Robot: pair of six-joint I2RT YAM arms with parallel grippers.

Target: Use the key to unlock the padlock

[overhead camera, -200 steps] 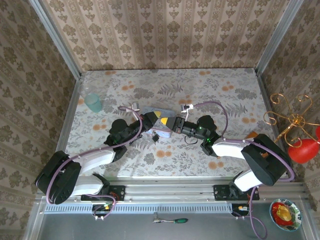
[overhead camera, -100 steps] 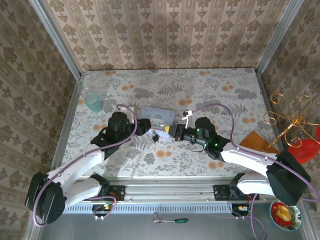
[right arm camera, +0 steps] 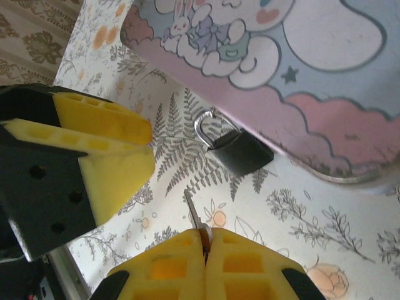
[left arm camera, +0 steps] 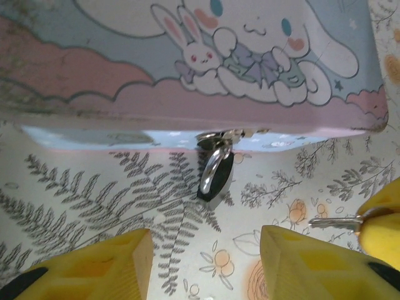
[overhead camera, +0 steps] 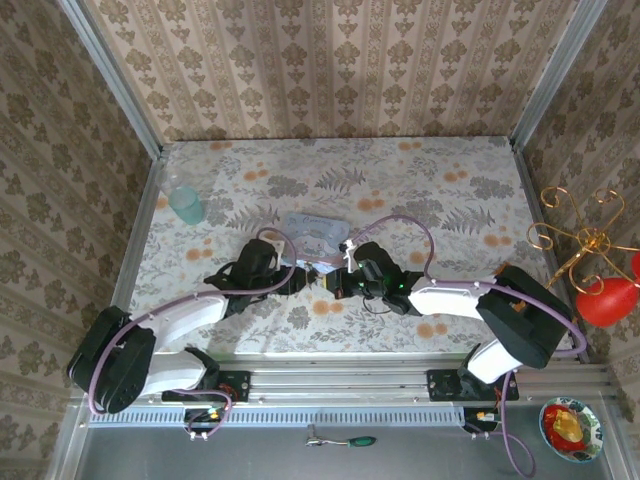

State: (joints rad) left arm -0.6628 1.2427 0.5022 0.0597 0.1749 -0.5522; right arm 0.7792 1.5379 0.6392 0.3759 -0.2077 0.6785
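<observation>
Pinching the key tightly, the right gripper holds it near the padlock, which hangs from the tin's clasp, while the left gripper gapes empty nearby.

Damask-papered walls, floral tabletop
</observation>
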